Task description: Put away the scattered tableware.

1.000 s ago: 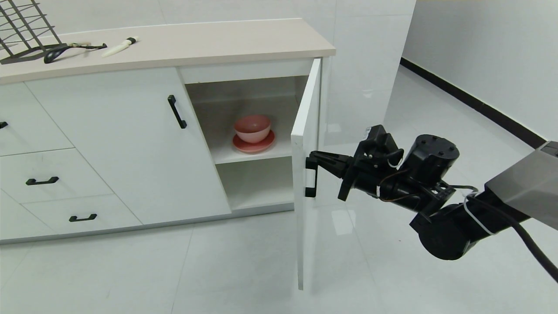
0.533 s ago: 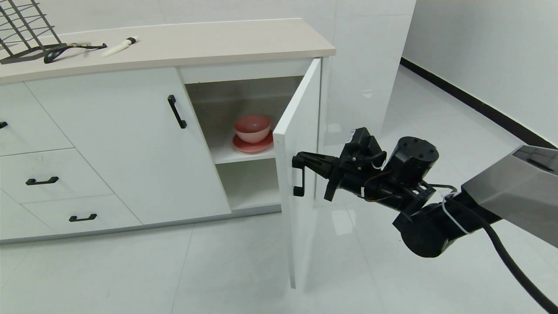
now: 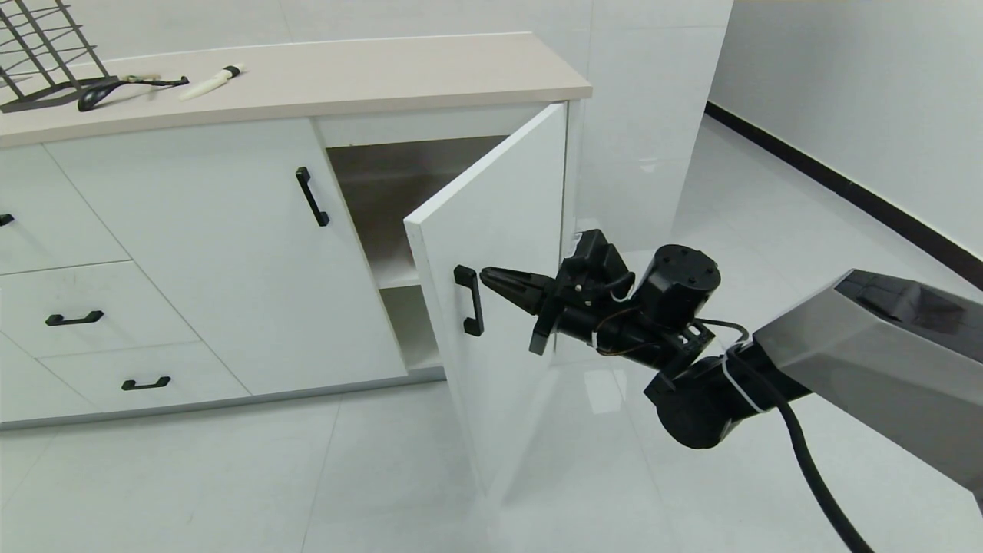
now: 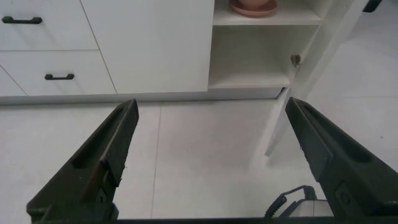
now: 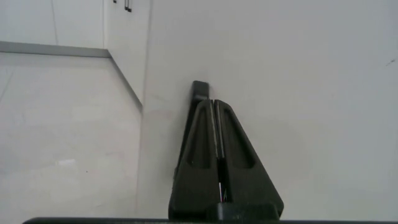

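Shutting the cupboard door [image 3: 507,192] seems the step: right gripper [image 3: 491,278], fingers pressed together beside its handle [image 3: 468,299], should push it flush; left gripper [image 4: 210,109] fingers gape wide.

Pink plate [image 4: 252,7] on cabinet shelf [image 4: 301,17]

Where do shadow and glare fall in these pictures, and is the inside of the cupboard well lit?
Head view: the cupboard's inside is in shadow behind the half-open door, and the glossy floor shows a pale glare patch near the right gripper. Left wrist view: the lower compartment looks evenly lit.
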Tool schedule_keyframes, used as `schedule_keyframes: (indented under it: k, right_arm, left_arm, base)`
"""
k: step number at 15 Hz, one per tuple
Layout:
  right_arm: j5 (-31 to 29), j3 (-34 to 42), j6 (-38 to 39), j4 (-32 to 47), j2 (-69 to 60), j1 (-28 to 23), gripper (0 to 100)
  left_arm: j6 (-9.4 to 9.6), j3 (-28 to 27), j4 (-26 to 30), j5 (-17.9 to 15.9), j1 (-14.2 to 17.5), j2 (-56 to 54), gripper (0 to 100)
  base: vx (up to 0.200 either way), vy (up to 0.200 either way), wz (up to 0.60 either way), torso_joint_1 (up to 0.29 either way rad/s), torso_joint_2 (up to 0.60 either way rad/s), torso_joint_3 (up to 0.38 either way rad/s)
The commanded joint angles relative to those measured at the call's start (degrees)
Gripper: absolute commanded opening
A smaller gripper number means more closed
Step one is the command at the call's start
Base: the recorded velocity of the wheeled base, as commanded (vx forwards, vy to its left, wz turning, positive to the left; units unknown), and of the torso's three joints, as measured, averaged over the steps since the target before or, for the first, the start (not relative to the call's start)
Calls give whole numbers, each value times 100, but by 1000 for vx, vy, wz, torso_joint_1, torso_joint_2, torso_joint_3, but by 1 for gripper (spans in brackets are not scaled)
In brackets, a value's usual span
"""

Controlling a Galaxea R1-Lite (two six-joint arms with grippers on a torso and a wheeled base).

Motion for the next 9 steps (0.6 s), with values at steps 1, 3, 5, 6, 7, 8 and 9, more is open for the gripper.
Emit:
schedule_keyframes:
  k: [1, 3, 5, 6, 7, 8, 9]
  right_arm:
    - [-26, -295, 12, -6, 236, 92, 0]
    - [-35, -348, 21, -6, 210, 127, 0]
    - [-35, -67, 29, -41, -89, 57, 0]
    - [-26, 171, 21, -50, -247, 4, 0]
    - [-26, 478, 21, -94, -467, -31, 0]
    - [-26, 1006, 12, -164, -889, -84, 0]
    - [-26, 1278, 12, -164, -1135, -137, 0]
  left_arm:
    - [-4, 2, -4, 4, 1, 2, 100]
    - [-4, 2, -4, 4, 1, 2, 100]
    - [-4, 2, -4, 4, 1, 2, 100]
    - [4, 2, -4, 4, 1, 2, 100]
    - [4, 2, -4, 4, 1, 2, 100]
    - [4, 2, -4, 4, 1, 2, 100]
    - [13, 2, -4, 4, 1, 2, 100]
  base:
    - [0, 0, 0, 0, 0, 0]
    - [0, 0, 0, 0, 0, 0]
    - [0, 0, 0, 0, 0, 0]
    - [0, 0, 0, 0, 0, 0]
    - [0, 0, 0, 0, 0, 0]
    - [0, 0, 0, 0, 0, 0]
    - [0, 0, 0, 0, 0, 0]
